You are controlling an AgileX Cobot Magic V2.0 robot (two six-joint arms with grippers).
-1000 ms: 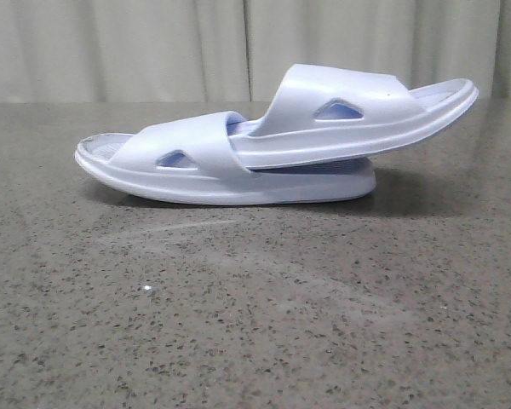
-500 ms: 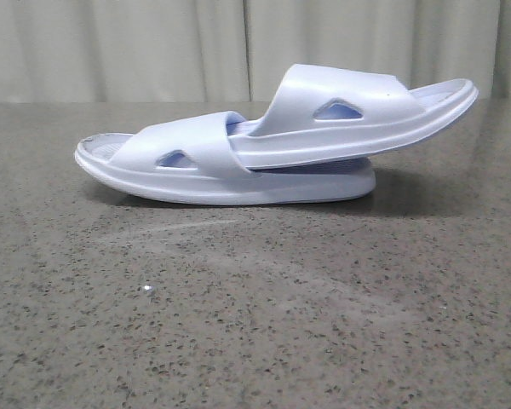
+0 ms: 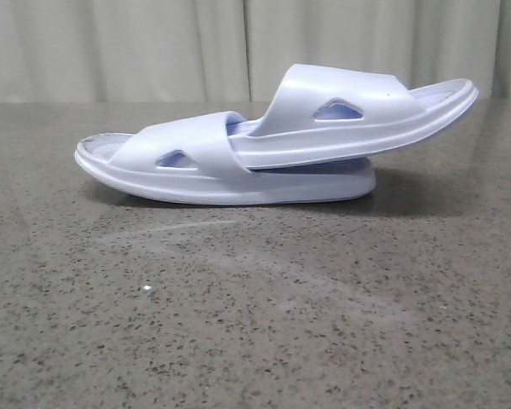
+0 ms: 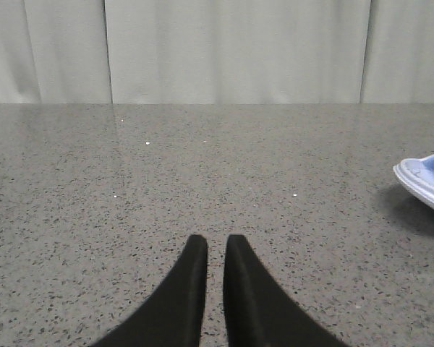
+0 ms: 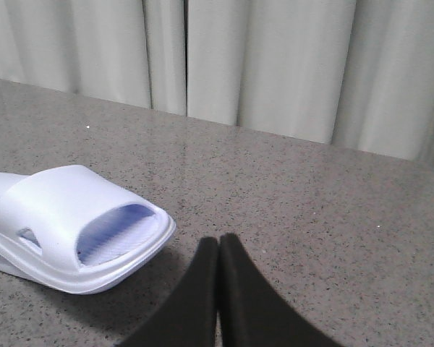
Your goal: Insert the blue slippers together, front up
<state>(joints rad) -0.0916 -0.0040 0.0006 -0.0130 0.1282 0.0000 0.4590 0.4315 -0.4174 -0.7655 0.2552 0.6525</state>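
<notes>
Two pale blue-white slippers lie nested at the middle back of the table in the front view. The lower slipper (image 3: 196,162) lies flat. The upper slipper (image 3: 358,111) has one end pushed under the lower one's strap, and its other end is raised to the right. Neither gripper shows in the front view. My left gripper (image 4: 216,240) is empty over bare table, its jaws all but together with a thin gap, and a slipper tip (image 4: 427,177) lies far to its side. My right gripper (image 5: 218,240) is shut and empty, just beside a slipper end (image 5: 65,210), not touching it.
The speckled grey stone table (image 3: 255,324) stretches in front of the slippers. A pale curtain (image 3: 153,51) hangs behind the table's far edge.
</notes>
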